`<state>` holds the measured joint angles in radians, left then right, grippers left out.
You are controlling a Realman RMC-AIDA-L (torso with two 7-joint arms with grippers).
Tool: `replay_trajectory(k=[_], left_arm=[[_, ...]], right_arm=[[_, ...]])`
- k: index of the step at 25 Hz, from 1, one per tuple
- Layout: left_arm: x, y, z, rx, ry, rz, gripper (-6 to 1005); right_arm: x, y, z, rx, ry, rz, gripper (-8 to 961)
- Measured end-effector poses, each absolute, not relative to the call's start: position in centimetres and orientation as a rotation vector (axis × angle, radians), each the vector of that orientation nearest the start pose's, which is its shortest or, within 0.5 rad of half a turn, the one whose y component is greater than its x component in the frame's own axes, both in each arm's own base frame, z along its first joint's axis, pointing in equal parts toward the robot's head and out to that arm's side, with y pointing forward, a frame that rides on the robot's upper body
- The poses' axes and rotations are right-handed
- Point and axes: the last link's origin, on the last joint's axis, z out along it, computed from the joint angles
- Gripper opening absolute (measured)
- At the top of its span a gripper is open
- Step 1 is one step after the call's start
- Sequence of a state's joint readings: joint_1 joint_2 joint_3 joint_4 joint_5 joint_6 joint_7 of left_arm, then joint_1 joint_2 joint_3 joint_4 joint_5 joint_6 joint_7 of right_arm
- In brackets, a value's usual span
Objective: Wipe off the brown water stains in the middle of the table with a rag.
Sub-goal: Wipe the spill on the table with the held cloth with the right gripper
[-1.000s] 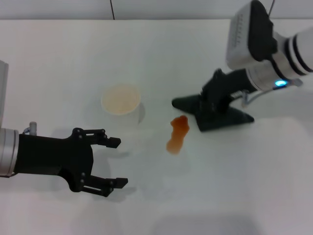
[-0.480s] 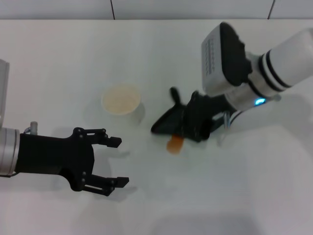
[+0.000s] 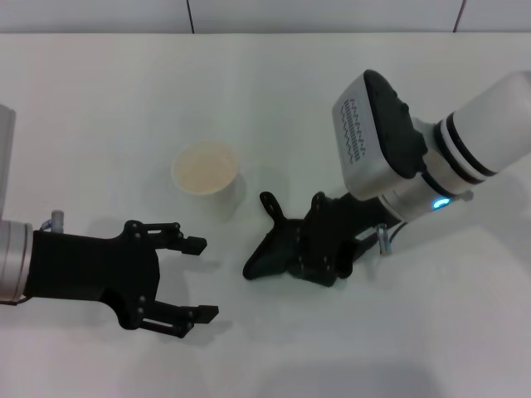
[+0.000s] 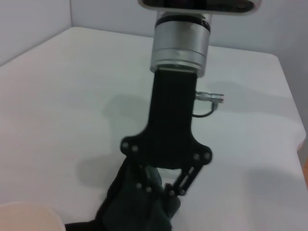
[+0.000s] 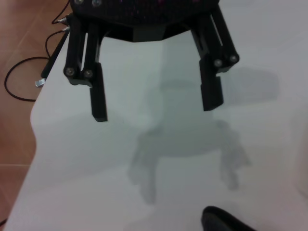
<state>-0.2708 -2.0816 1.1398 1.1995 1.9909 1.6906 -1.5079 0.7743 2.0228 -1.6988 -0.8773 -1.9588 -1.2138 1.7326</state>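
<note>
My right gripper (image 3: 309,247) is shut on the dark rag (image 3: 270,249) and presses it onto the white table (image 3: 99,108) near the middle. The rag trails toward the cup side. The brown water stains are hidden, with the rag lying where they were. The left wrist view shows the same right gripper (image 4: 161,190) from the front, fingers pinched into the rag (image 4: 134,209). My left gripper (image 3: 202,279) hovers open and empty at the front left, apart from the rag. In the right wrist view the left gripper (image 5: 155,98) faces me with jaws spread, and a corner of the rag (image 5: 221,222) shows.
A white paper cup (image 3: 206,171) with a cream inside stands upright just left of the rag, behind the left gripper; its rim (image 4: 29,220) shows in the left wrist view. The table edge, brown floor and a cable (image 5: 24,72) appear in the right wrist view.
The right gripper dragged the rag leftward and toward the front, over the orange-brown blotch, which no longer shows. The left arm stayed where it was.
</note>
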Motion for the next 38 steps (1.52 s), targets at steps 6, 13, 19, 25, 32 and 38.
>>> replay_trajectory(k=[6,13,19,25,32,38], left_arm=[[-24.4,27.1,0.9,-3.035,-0.271,-0.314,887],[-24.4,27.1,0.9,-3.033,-0.269,-0.314,888],[-24.4,27.3,0.9,-3.027,-0.264,-0.311,888],[-24.3,27.4,0.9,-3.027,-0.255,-0.311,888],[-24.1,27.5,0.9,-3.018,-0.246,-0.334,888],[-24.1,27.5,0.9,-3.019,-0.24,-0.346,888]], right_arm=[[15.3,37.5,-8.9,-3.005,-0.113,-0.181,88],[15.1,40.4,-8.3,-2.836,-0.2,-0.225,88],[15.1,38.9,-8.8,-2.939,-0.211,-0.254,88],[15.1,35.6,-9.1,-3.158,-0.214,-0.295,87],[15.1,34.4,-9.3,-3.217,-0.221,-0.277,87],[15.2,36.8,-8.6,-3.079,-0.235,-0.232,87]])
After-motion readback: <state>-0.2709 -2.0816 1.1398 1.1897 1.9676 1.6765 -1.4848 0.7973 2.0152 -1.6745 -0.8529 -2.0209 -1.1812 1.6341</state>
